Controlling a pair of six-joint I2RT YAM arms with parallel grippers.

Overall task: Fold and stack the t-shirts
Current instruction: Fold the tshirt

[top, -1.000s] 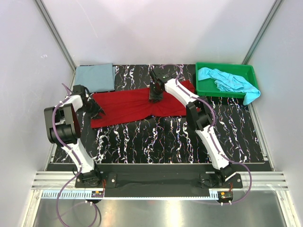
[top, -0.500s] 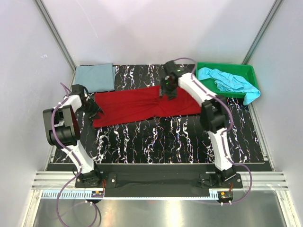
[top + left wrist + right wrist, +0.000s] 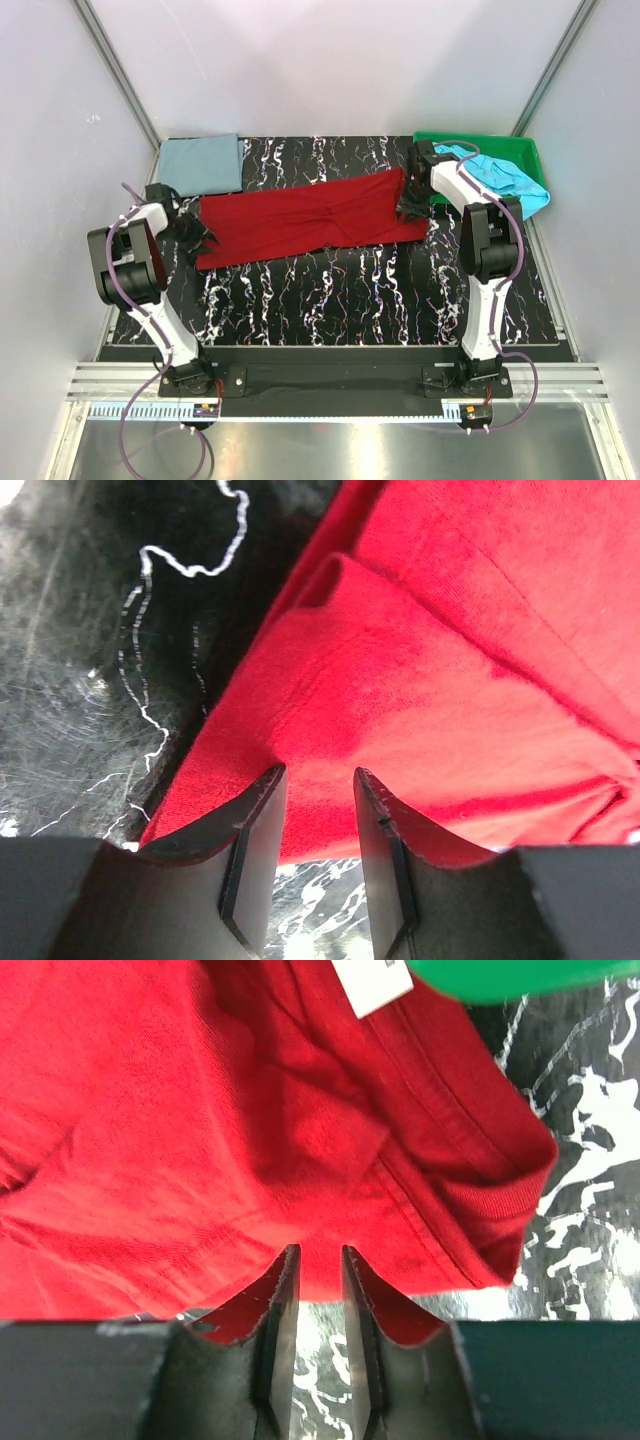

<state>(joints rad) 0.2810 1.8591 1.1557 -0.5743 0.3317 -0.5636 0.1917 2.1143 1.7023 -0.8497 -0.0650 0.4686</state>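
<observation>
The deep red t-shirt [image 3: 300, 220] lies stretched out lengthwise across the middle of the table. My left gripper [image 3: 195, 236] is at its left end, jaws partly open at the hem [image 3: 318, 775]. At the shirt's right end, beside the tray, my right gripper [image 3: 408, 208] stands with its jaws slightly open above the edge [image 3: 318, 1250]; a white label [image 3: 375, 982] shows near the collar. A folded grey-blue t-shirt [image 3: 200, 165] rests at the back left. The light turquoise t-shirt [image 3: 495, 175] lies crumpled in the tray, spilling over its right rim.
A green plastic tray [image 3: 470, 137] [image 3: 500, 975] stands at the back right, its corner close above my right gripper. The tabletop [image 3: 330, 300] is black with white marbling. Metal frame posts and white walls close in the back and the sides.
My right gripper moved from the shirt's middle to its right end, opened briefly and closed again. The red shirt now lies flatter and longer. The left gripper stayed nearly still.
</observation>
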